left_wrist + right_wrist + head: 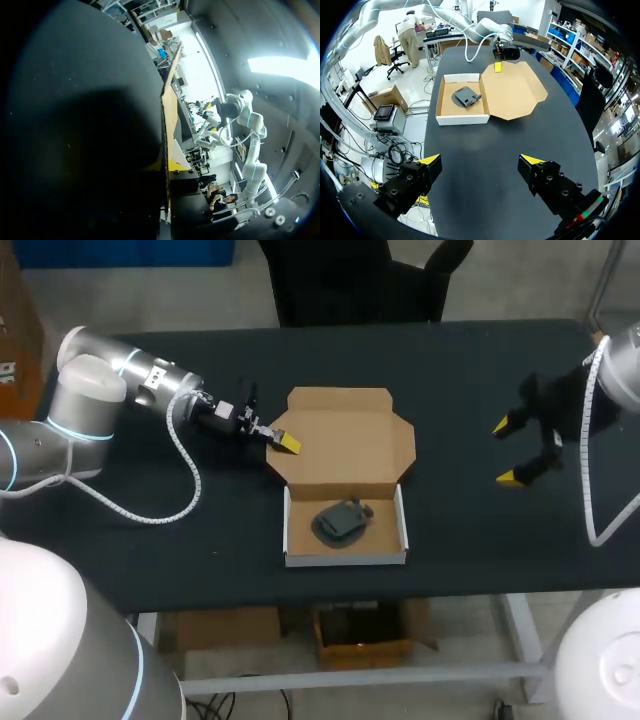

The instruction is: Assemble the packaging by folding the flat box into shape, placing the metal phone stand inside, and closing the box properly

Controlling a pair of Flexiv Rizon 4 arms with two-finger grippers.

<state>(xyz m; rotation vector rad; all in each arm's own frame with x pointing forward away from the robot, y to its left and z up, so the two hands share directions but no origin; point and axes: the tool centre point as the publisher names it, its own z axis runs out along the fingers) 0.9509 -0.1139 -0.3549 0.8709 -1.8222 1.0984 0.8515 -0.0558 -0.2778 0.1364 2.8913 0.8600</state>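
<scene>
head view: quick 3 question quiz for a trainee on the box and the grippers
1. True or false: the phone stand lies inside the box tray.
2. Fill in: the right gripper, off to the side and apart from the box, is ____ (open or shut).
3. What is at the left edge of the flat lid? A) the left gripper B) the right gripper C) the phone stand

Key: 1 true; 2 open; 3 A
</scene>
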